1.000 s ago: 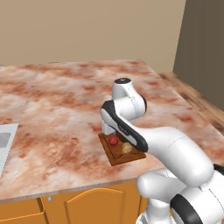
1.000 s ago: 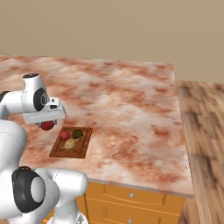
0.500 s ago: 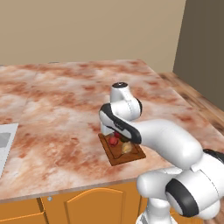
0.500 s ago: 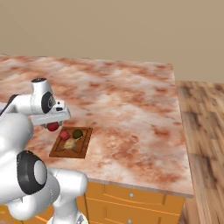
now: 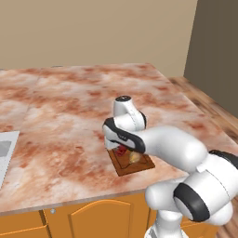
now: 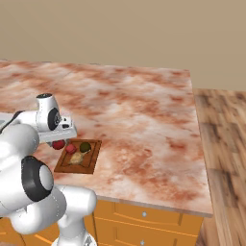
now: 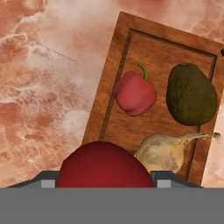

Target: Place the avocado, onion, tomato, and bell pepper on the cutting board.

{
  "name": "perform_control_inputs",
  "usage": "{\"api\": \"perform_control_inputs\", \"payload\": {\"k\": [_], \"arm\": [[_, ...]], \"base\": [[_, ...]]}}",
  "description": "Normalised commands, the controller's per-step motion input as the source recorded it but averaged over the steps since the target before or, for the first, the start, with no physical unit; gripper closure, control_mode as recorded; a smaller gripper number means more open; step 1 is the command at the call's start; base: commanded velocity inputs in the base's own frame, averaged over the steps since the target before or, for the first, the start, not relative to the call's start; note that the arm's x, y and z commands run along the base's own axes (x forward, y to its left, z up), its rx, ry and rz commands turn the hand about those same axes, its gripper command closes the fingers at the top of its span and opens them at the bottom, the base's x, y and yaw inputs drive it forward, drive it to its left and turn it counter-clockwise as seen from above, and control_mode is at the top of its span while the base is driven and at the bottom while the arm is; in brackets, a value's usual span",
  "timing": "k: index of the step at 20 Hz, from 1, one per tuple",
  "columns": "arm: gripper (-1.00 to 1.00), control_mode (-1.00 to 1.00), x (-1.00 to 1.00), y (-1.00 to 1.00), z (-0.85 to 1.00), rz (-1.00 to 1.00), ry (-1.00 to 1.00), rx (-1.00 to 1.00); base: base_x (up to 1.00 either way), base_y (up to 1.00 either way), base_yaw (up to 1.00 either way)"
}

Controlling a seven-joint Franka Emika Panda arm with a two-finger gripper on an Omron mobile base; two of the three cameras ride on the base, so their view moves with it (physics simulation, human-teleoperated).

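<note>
The dark-brown cutting board (image 7: 131, 52) lies on the marble counter. On it rest the red bell pepper (image 7: 134, 94) with its green stem, the dark avocado (image 7: 190, 95) and the tan onion (image 7: 161, 152) with a wispy stalk. The red tomato (image 7: 104, 168) is between the fingers of my gripper (image 7: 104, 183), which is shut on it and held just off the board's near-left edge. The right base view has the gripper (image 6: 60, 138) with the tomato (image 6: 58, 144) by the board's (image 6: 91, 163) left corner, next to the bell pepper (image 6: 71, 149), avocado (image 6: 85, 147) and onion (image 6: 77, 158).
The marble counter (image 6: 139, 110) spreads wide behind and to the right of the board. Its front edge (image 5: 83, 197) runs just below the board (image 5: 139, 166), above orange cabinets. A pale sink corner (image 5: 5, 148) shows at far left. My own arm (image 5: 158, 144) arches over the board.
My gripper has carried the tomato rightwards and a little lower, from clear of the board to its left corner. The three vegetables on the board have not moved.
</note>
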Motion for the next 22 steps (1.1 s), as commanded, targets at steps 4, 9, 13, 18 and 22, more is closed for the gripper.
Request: {"api": "perform_control_inputs", "payload": {"k": [4,9,13,18,22], "arm": [[1.00,-1.00,0.01,0.08,-0.39,0.00,0.02,0.00],[1.00,-1.00,0.01,0.00,-0.30,0.00,0.00,0.00],[1.00,-1.00,0.04,0.00,-0.27,0.00,0.00,0.00],[1.00,-1.00,0.06,0.00,-0.27,0.00,0.00,0.00],[1.00,-1.00,0.13,-0.03,-0.24,0.00,0.00,0.00]], "base": [[0.00,0.00,0.00],[0.00,0.00,0.00],[0.00,0.00,0.00],[0.00,0.00,0.00],[0.00,0.00,0.00]]}}
